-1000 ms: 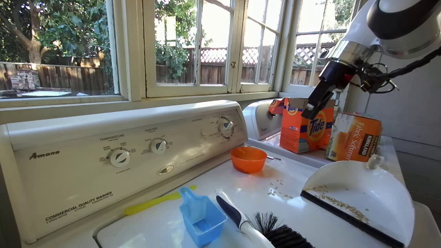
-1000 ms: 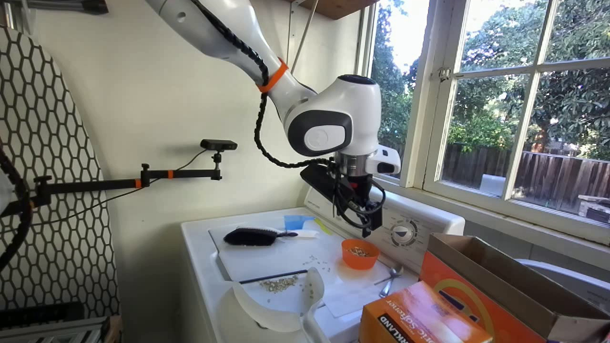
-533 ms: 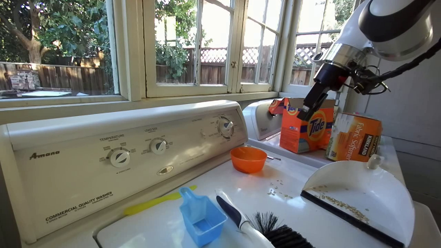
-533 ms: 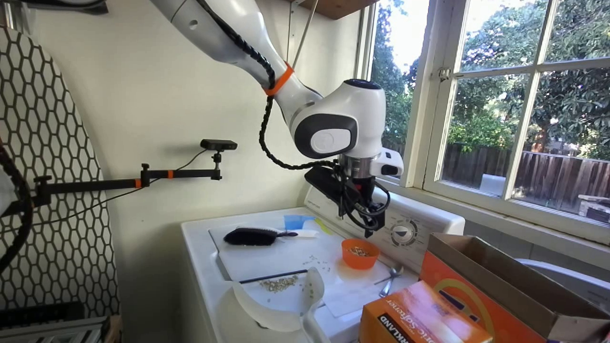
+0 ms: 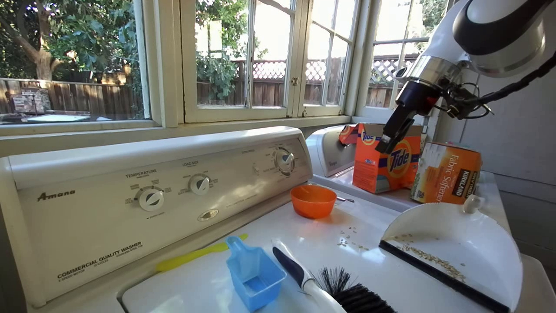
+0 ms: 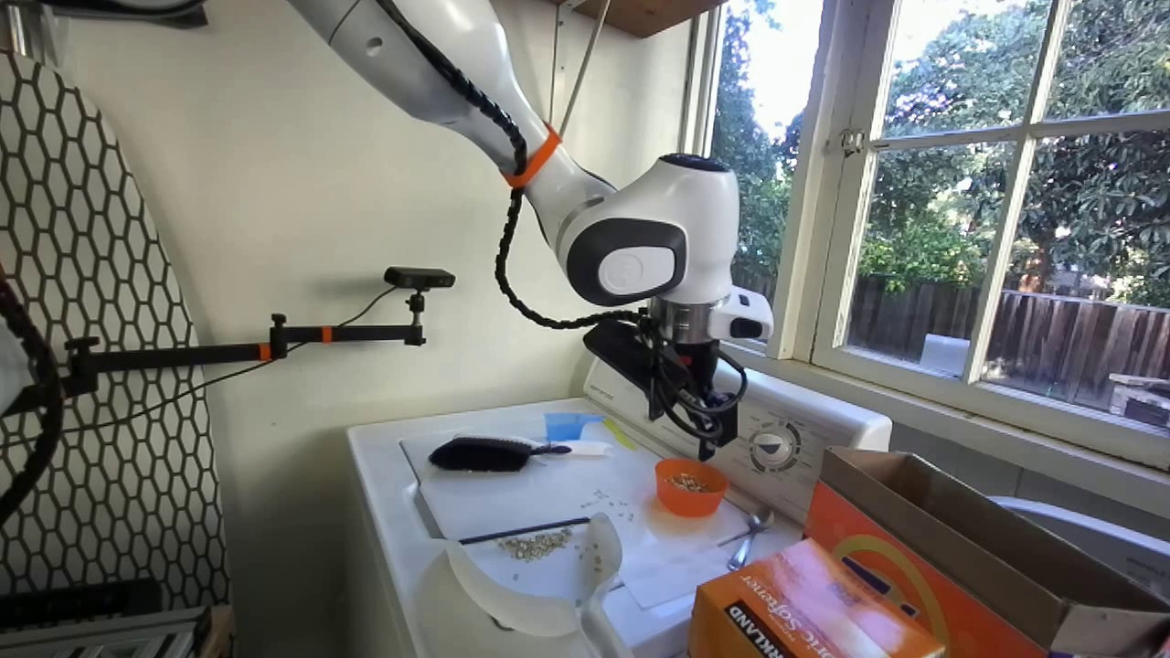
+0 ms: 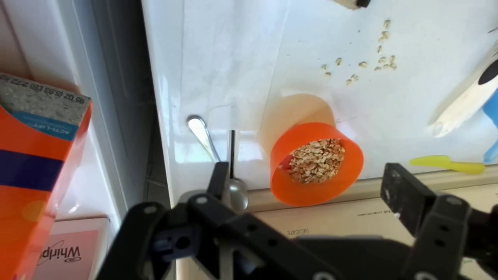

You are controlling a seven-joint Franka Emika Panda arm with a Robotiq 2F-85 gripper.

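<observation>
My gripper (image 7: 306, 177) stands wide open in the wrist view, with nothing held between its fingers. Beyond the fingertips the orange bowl (image 7: 311, 195) shows in the gap, part filled with oats (image 7: 317, 161). In both exterior views the gripper (image 6: 717, 439) hangs above the washer top, apart from the bowl (image 5: 313, 202). A spoon (image 7: 238, 196) lies left of the bowl in the wrist view, partly behind one finger. A second metal utensil's handle (image 7: 200, 132) lies beside it; its other end is hidden. Loose oats (image 7: 383, 62) are scattered on the washer lid.
A white dustpan (image 5: 482, 230) holds more oats. The brush (image 5: 360, 298), blue scoop (image 5: 260, 287) and yellow utensil (image 5: 191, 257) lie on the washer. A Tide box (image 5: 369, 174) and a fabric softener box (image 5: 447, 174) stand alongside. The washer's control panel (image 5: 234, 191) rises behind the bowl.
The arm has shifted slightly, toward the left in one exterior view and toward the right in the other, and a little lower. Over the last half second it is almost still. The gripper stays open.
</observation>
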